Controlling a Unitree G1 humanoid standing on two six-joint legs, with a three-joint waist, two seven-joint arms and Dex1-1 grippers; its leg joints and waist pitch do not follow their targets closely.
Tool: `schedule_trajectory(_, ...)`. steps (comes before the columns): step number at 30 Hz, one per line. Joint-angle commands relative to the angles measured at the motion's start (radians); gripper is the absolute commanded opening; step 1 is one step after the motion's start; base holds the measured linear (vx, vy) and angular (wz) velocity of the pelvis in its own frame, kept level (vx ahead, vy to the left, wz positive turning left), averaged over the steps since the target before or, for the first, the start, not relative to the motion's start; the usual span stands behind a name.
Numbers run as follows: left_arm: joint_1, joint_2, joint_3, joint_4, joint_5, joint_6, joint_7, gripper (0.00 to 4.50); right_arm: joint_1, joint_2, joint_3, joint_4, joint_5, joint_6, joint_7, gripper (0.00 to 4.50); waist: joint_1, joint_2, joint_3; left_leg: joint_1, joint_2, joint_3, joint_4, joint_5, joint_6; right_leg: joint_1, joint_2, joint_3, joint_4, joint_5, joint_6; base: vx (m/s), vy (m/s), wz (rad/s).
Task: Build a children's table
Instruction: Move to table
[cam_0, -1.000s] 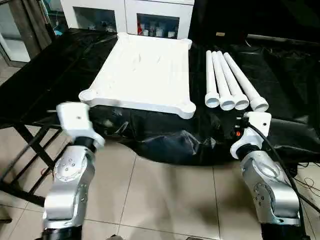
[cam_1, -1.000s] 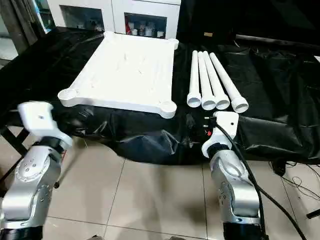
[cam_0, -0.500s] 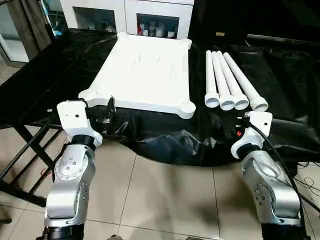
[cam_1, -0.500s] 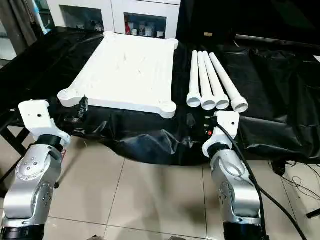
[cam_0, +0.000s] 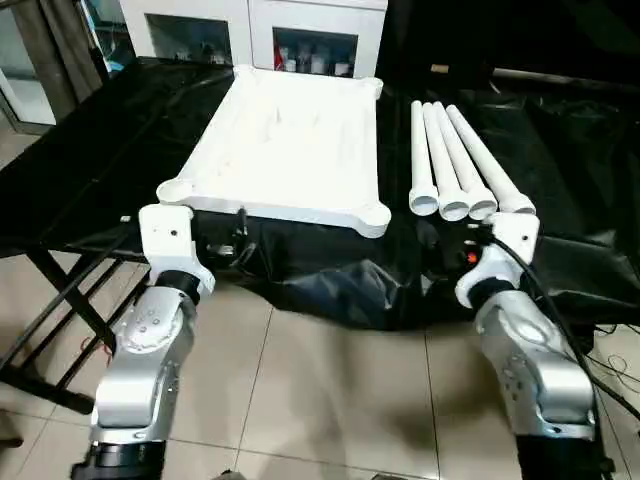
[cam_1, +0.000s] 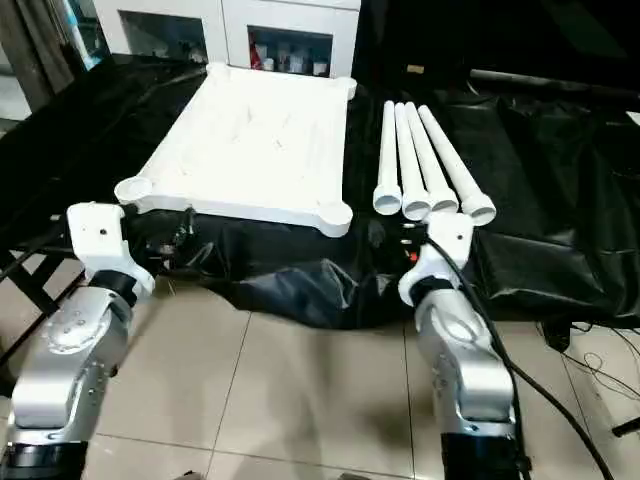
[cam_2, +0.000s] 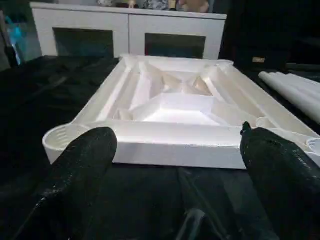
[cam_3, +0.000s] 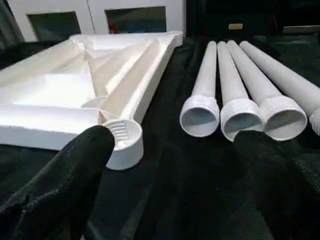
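Note:
The children's table lies in parts on a black cloth. Its white tabletop (cam_0: 285, 150) rests upside down, ribbed underside up (cam_2: 170, 102). Several white tubular legs (cam_0: 455, 160) lie side by side to its right, open flared ends (cam_3: 240, 117) toward me. My left gripper (cam_2: 177, 150) stands open just short of the tabletop's near edge, by the near left corner (cam_0: 178, 190). The open right gripper (cam_3: 175, 150) hovers low over the cloth, between the tabletop's near right corner (cam_3: 122, 137) and the legs' near ends. Neither holds anything.
A white cabinet with glass doors (cam_0: 250, 30) stands behind the table. The black cloth (cam_0: 110, 150) hangs over the front edge above a tiled floor (cam_0: 330, 390). Dark frame struts (cam_0: 55, 300) show at lower left, cables (cam_0: 610, 350) at lower right.
Both arms have barely moved. The left gripper is still near the tabletop's near left corner, and the right is still near the legs' ends. Both have stayed open.

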Motion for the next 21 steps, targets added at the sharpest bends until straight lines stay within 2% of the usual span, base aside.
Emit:
schedule_trajectory(1,-0.023,0.009,0.001,-0.014,-0.005,0.006,-0.011,4.50,-0.021,-0.004,-0.002,0.002,0.016,-0.011,0.019,4.37,-0.010,0.011,-0.039,0.056,0.004,0.001,-0.085,-0.481,0.007,0.044,-0.023,0.009,-0.110,-0.444,-0.150,0.000,0.000,0.00)
schedule_trajectory(2,-0.025,0.011,0.000,-0.009,-0.004,0.010,-0.015,4.50,-0.021,-0.009,0.000,-0.002,0.019,-0.008,0.028,4.37,-0.013,0.013,-0.034,0.070,0.003,0.000,-0.086,-0.520,0.012,0.043,-0.020,0.002,-0.118,-0.506,-0.149,0.000,0.000,0.00)
schedule_trajectory(3,-0.026,0.013,0.000,-0.007,-0.004,0.013,-0.017,4.50,-0.021,-0.011,0.002,-0.004,0.020,-0.007,0.033,4.37,-0.018,0.011,-0.029,0.090,-0.005,-0.001,-0.083,-0.565,0.020,0.048,-0.019,-0.005,-0.136,-0.607,-0.135,0.000,0.000,0.00)
schedule_trajectory(4,-0.028,0.020,-0.002,-0.003,0.000,0.010,-0.022,4.50,-0.021,-0.014,0.002,-0.010,0.026,0.003,0.042,4.37,-0.019,0.001,-0.022,0.090,-0.008,-0.003,-0.084,-0.564,0.027,0.058,-0.022,-0.005,-0.144,-0.670,-0.114,0.000,0.000,0.00)
schedule_trajectory(5,-0.028,0.020,-0.002,-0.003,0.000,0.010,-0.022,4.50,-0.021,-0.014,0.002,-0.010,0.026,0.003,0.042,4.37,-0.018,0.005,-0.027,0.084,-0.012,-0.003,-0.084,-0.537,0.028,0.072,-0.027,0.000,-0.145,-0.672,-0.109,0.072,0.016,-0.12)
schedule_trajectory(6,-0.029,0.021,-0.001,-0.002,0.000,0.007,-0.024,4.50,-0.023,-0.014,0.000,-0.012,0.030,0.008,0.045,4.37,-0.014,0.011,-0.030,0.073,-0.011,-0.005,-0.092,-0.477,0.037,0.093,-0.035,0.010,-0.143,-0.640,-0.112,0.072,0.016,-0.12)
schedule_trajectory(7,-0.031,0.021,0.002,-0.002,0.003,0.003,-0.020,4.50,-0.028,-0.011,-0.006,-0.005,0.038,0.010,0.044,4.37,-0.013,0.014,-0.034,0.078,-0.008,-0.006,-0.094,-0.461,0.040,0.095,-0.036,0.010,-0.141,-0.613,-0.123,0.085,0.019,-0.05)
schedule_trajectory(8,-0.036,0.019,0.006,0.000,0.001,0.004,-0.015,4.50,-0.034,-0.009,-0.011,0.003,0.042,0.010,0.041,4.37,-0.011,0.007,-0.048,0.075,-0.007,-0.006,-0.099,-0.392,0.056,0.115,-0.035,0.015,-0.128,-0.489,-0.167,0.083,0.010,0.01)
schedule_trajectory(9,-0.039,0.018,0.009,0.002,0.000,0.006,-0.012,4.50,-0.038,-0.008,-0.014,0.010,0.043,0.008,0.040,4.37,-0.011,0.011,-0.057,0.069,-0.011,-0.002,-0.101,-0.321,0.072,0.131,-0.030,0.015,-0.119,-0.370,-0.203,0.083,0.010,0.01)
schedule_trajectory(10,-0.043,0.016,0.011,0.006,0.003,0.008,-0.004,4.50,-0.042,-0.011,-0.010,0.015,0.034,0.007,0.038,4.37,-0.012,0.014,-0.060,0.078,-0.011,0.000,-0.104,-0.278,0.089,0.134,-0.027,0.012,-0.111,-0.277,-0.238,0.103,0.013,0.05)
schedule_trajectory(11,-0.045,0.016,0.011,0.009,0.006,0.011,-0.001,4.50,-0.044,-0.012,-0.009,0.015,0.032,0.005,0.039,4.37,-0.012,0.013,-0.063,0.080,-0.013,0.001,-0.103,-0.254,0.099,0.139,-0.024,0.012,-0.107,-0.223,-0.254,0.141,0.022,0.07)
schedule_trajectory(12,-0.050,0.015,0.010,0.015,0.013,0.015,0.008,4.50,-0.047,-0.015,-0.007,0.016,0.026,0.000,0.040,4.37,-0.008,0.010,-0.069,0.071,-0.026,0.002,-0.097,-0.187,0.121,0.158,-0.018,0.017,-0.097,-0.113,-0.276,0.141,0.022,0.07)
schedule_trajectory(13,-0.053,0.018,0.006,0.023,0.024,0.017,0.014,4.50,-0.053,-0.018,-0.007,0.016,0.016,-0.007,0.037,4.37,-0.002,0.010,-0.072,0.067,-0.036,0.003,-0.090,-0.124,0.141,0.167,-0.013,0.020,-0.089,-0.021,-0.285,0.137,0.024,0.09)
schedule_trajectory(14,-0.053,0.019,0.004,0.025,0.028,0.018,0.015,4.50,-0.056,-0.018,-0.007,0.016,0.016,-0.007,0.038,4.37,0.001,0.009,-0.077,0.063,-0.045,-0.002,-0.080,-0.043,0.171,0.177,-0.003,0.022,-0.073,0.099,-0.284,0.141,0.021,0.12)
schedule_trajectory(15,-0.052,0.022,0.000,0.026,0.031,0.020,0.015,4.50,-0.060,-0.018,-0.009,0.014,0.022,-0.010,0.044,4.37,0.001,0.009,-0.077,0.063,-0.045,-0.002,-0.080,-0.043,0.171,0.177,-0.003,0.022,-0.073,0.099,-0.284,0.141,0.021,0.12)
schedule_trajectory(16,-0.049,0.024,-0.003,0.023,0.033,0.019,0.013,4.50,-0.065,-0.017,-0.011,0.011,0.026,-0.008,0.045,4.37,0.005,0.005,-0.094,0.061,-0.065,-0.016,-0.054,0.132,0.241,0.189,0.025,0.020,-0.039,0.322,-0.237,0.162,0.010,0.12)
schedule_trajectory(17,-0.048,0.026,-0.004,0.022,0.033,0.019,0.011,4.50,-0.067,-0.016,-0.014,0.011,0.029,-0.003,0.042,4.37,0.003,0.008,-0.098,0.073,-0.063,-0.026,-0.045,0.203,0.271,0.177,0.037,0.017,-0.020,0.395,-0.213,0.174,-0.003,0.20)
schedule_trajectory(18,-0.044,0.033,-0.008,0.016,0.036,0.019,0.005,4.50,-0.078,-0.010,-0.026,0.011,0.042,0.025,0.026,4.37,-0.013,0.019,-0.110,0.152,-0.031,-0.071,-0.025,0.413,0.355,0.102,0.058,-0.007,0.034,0.445,-0.150,0.174,-0.003,0.20)
schedule_trajectory(19,-0.043,0.034,-0.009,0.015,0.037,0.018,0.004,4.50,-0.080,-0.009,-0.028,0.011,0.044,0.030,0.023,4.37,-0.043,0.018,-0.112,0.205,0.013,-0.126,-0.016,0.565,0.428,0.027,0.037,-0.022,0.062,0.348,-0.106,0.137,-0.051,0.05)
schedule_trajectory(20,-0.041,0.036,-0.009,0.010,0.031,0.018,-0.005,4.50,-0.085,-0.008,-0.028,0.017,0.040,0.034,0.015,4.37,-0.068,0.016,-0.103,0.276,0.108,-0.217,-0.017,0.746,0.572,-0.112,-0.058,-0.016,0.085,-0.015,-0.023,0.033,-0.089,-0.31)
schedule_trajectory(21,-0.043,0.037,-0.009,0.009,0.029,0.019,-0.007,4.50,-0.087,-0.007,-0.028,0.020,0.046,0.036,0.019,4.37,-0.065,-0.012,-0.108,0.223,0.038,-0.204,0.020,0.720,0.532,-0.085,-0.092,0.020,0.051,0.009,-0.017,0.033,-0.089,-0.31)
